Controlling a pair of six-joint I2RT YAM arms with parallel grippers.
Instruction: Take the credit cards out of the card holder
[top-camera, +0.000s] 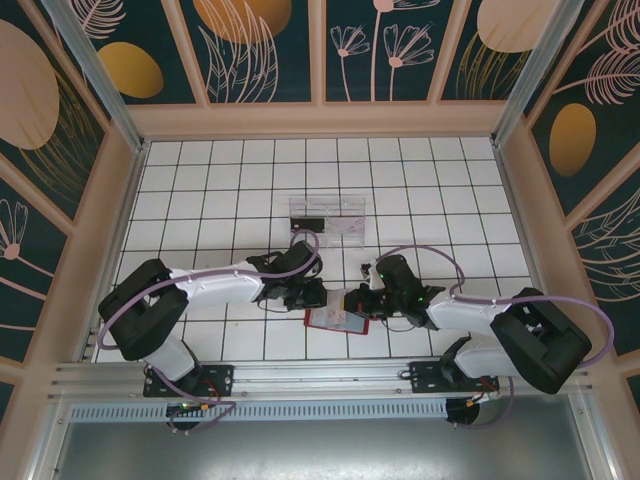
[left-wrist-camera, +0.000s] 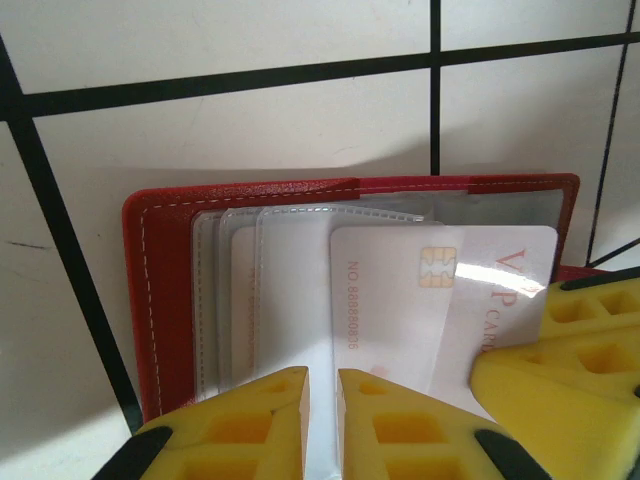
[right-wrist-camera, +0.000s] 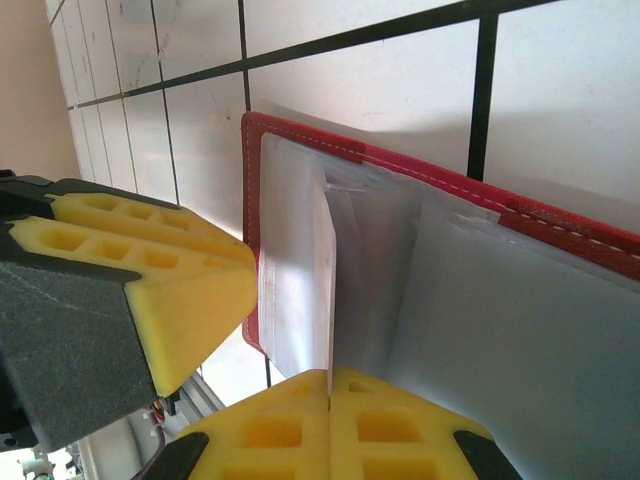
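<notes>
So, top view: the card holder (top-camera: 337, 321) was spotted open at the table's (top-camera: 220, 190) near edge. Left wrist: a white credit card (left-wrist-camera: 440, 300) was seen poking out; left gripper (left-wrist-camera: 322, 385) nearly closed, grip couldn't be told. Right wrist: right gripper (right-wrist-camera: 328, 385) was clamped on a thin leaf (right-wrist-camera: 326, 270); if sleeve, the holder could get dragged.

Overhead, both wrists close on card holder (left-wrist-camera: 160, 300)
</notes>
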